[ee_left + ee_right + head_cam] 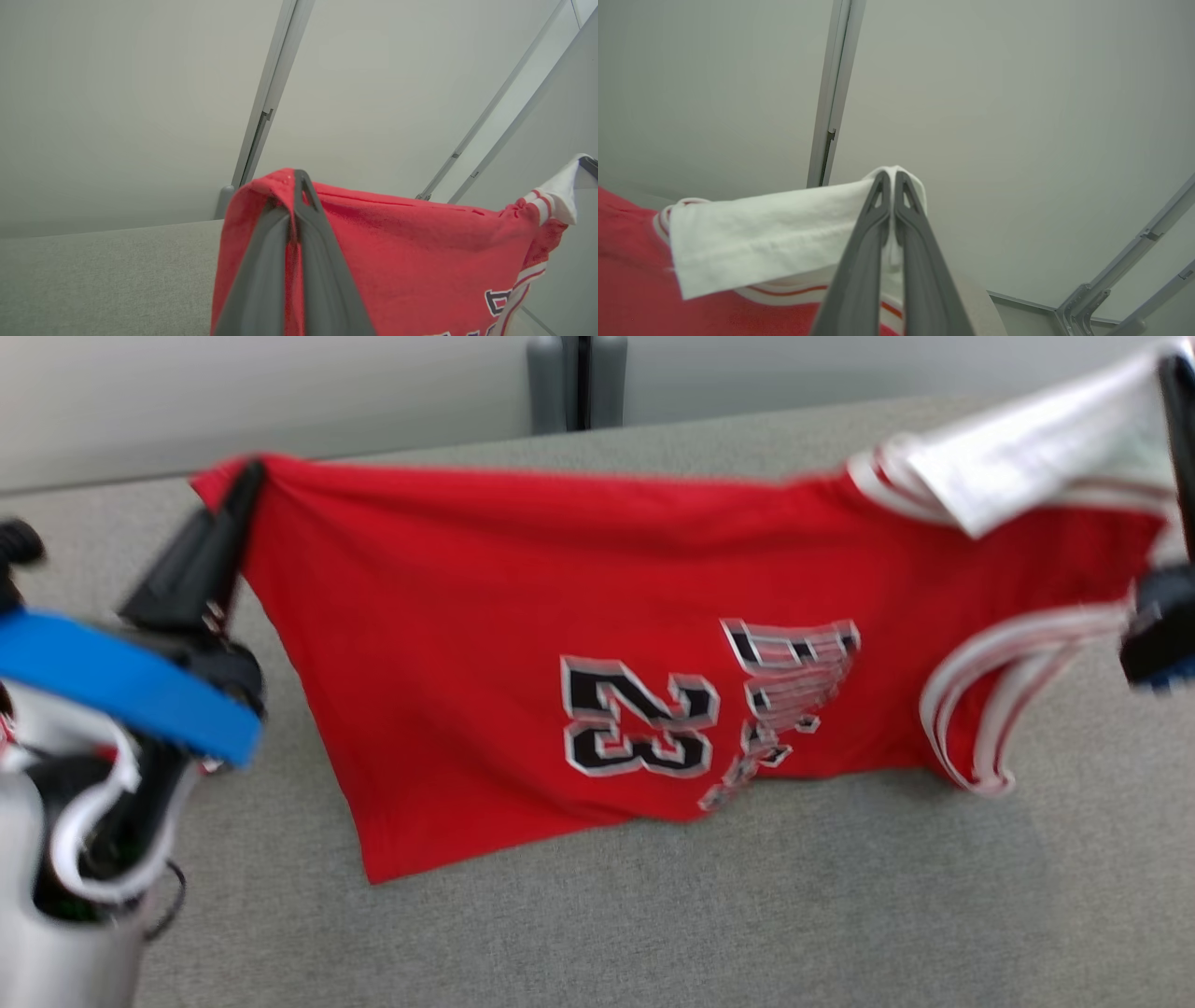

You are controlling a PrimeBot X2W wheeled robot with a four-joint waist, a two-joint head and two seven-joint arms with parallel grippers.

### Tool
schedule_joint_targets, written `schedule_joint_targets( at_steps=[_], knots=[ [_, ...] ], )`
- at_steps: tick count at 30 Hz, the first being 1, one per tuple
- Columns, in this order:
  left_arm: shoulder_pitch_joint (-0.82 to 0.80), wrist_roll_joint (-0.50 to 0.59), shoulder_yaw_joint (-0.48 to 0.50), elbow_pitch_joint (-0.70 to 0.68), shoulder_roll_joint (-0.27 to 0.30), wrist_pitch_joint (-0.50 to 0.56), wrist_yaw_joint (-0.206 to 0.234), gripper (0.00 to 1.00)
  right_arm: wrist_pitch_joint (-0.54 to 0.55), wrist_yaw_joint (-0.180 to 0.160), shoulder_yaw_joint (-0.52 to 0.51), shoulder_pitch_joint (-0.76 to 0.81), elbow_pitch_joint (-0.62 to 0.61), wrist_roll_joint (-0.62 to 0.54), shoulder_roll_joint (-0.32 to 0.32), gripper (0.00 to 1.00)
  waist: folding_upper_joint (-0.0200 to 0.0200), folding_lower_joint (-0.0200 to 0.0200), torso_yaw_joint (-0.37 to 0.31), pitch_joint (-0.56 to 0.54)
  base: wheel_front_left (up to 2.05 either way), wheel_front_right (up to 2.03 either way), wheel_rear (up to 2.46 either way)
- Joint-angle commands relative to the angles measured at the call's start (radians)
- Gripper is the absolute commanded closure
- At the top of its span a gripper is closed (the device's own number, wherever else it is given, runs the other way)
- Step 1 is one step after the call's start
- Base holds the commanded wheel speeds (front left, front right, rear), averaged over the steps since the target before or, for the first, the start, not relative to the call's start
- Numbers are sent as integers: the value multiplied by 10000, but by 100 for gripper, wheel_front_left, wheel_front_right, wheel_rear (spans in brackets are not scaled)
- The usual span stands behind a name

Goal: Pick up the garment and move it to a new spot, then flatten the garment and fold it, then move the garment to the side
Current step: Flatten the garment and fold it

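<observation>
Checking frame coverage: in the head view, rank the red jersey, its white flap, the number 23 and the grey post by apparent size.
1. red jersey
2. white flap, barely ahead and perhaps nearer the camera
3. number 23
4. grey post

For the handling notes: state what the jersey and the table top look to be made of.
Jersey: soft matte red cloth, probably a knit synthetic; it sags and creases where it hangs, with white striped trim. Table top: matte grey covering, felt-like or woven, going by its fine speckled grain.
</observation>
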Motion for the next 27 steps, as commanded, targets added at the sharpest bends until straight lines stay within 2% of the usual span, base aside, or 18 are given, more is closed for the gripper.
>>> schedule_joint_targets(
  at_steps=[1, 4, 9, 16, 22, 27],
  knots=[
    [-623, 41, 140, 454, 63, -71, -83, 100, -251, 5, 343, -900, 666, 238, -164, 100, -1, -1, -59, 773, 0, 0, 0],
    [-1955, 132, 211, 1568, 122, -117, -198, 100, -921, 3, 1376, -2899, 2392, 603, -649, 100, -1, -1, -152, 1446, 0, 0, 0],
    [-4388, 906, -25, 3319, 290, -517, -444, 100, -2349, 3, 2424, -6138, 4840, 750, -585, 100, -1, -1, -194, 2100, 0, 0, 0],
    [-7089, 1535, -104, 5116, 90, -2066, -721, 100, -4614, 2, 3166, -9335, 6778, 29, -457, 100, -1, -1, -257, 2148, 0, 0, 0],
    [-8032, 1764, -147, 6016, 126, -3225, -839, 100, -6191, 2, 3064, -10510, 7856, -363, -313, 100, -1, -1, -333, 1987, 0, 0, 0],
    [-7490, 1887, -590, 6468, 130, -3732, -923, 100, -6723, 3, 3205, -9823, 8653, -135, -233, 100, -1, -1, -364, 2034, 0, 0, 0]
  ],
)
